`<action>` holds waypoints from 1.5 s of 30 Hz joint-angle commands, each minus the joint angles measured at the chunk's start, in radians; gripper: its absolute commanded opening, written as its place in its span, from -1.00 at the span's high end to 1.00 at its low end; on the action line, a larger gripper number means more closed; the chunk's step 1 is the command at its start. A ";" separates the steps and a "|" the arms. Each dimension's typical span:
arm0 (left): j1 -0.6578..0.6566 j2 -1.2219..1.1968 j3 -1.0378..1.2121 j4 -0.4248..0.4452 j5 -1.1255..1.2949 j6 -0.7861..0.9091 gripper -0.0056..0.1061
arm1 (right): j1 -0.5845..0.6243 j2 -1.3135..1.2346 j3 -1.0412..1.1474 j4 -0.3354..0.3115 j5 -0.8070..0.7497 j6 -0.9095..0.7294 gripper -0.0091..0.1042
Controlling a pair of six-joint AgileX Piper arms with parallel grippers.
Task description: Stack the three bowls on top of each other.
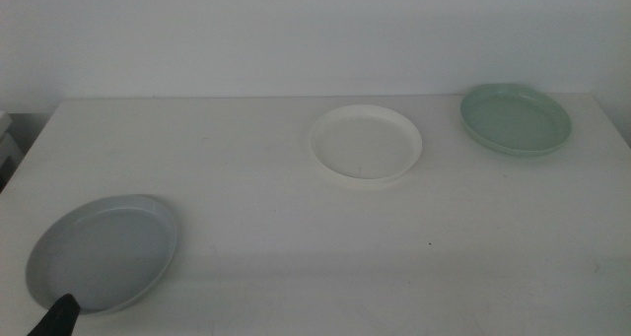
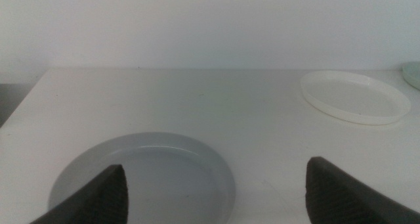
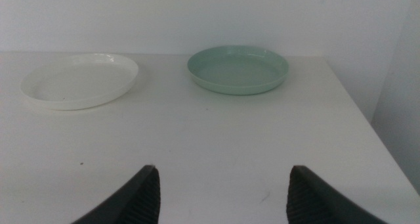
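On the table (image 1: 246,178), grey-blue bowl (image 1: 104,252), white bowl (image 1: 366,145), green bowl (image 1: 516,119) lie apart

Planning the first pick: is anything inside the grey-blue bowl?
Nothing lies inside the shallow grey-blue plastic bowl; its visible inside is bare. The open left gripper hangs over its near rim, with the jaws covering that edge, so that part is unseen.

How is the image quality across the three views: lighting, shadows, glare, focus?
Middle view: dim, flat, grey-tinted lighting; the white bowl, green bowl and grey-blue bowl cast only faint shadows, with no glare. Left wrist view: the left end effector looks soft and blurred, the grey-blue bowl is sharper. Right wrist view: brighter, the right end effector is blurred, both far bowls are clear.
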 commanded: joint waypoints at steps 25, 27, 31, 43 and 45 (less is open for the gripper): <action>-0.006 -0.013 -0.006 -0.010 -0.076 -0.008 -0.74 | 0.013 0.844 -0.810 0.068 0.319 -0.033 -0.03; -0.006 -0.013 -0.006 -0.010 -0.076 -0.008 -0.74 | 0.031 0.944 -0.916 0.079 0.378 -0.082 -0.03; -0.006 -0.013 -0.006 -0.010 -0.076 -0.008 -0.74 | 0.077 1.120 -1.085 0.125 0.415 -0.143 -0.03; -0.006 -0.013 -0.006 -0.010 -0.076 -0.008 -0.74 | 0.164 1.754 -1.713 0.154 0.653 -0.041 -0.03; -0.006 -0.013 -0.006 -0.010 -0.076 -0.008 -0.74 | 0.164 1.850 -1.828 0.156 0.686 -0.027 -0.03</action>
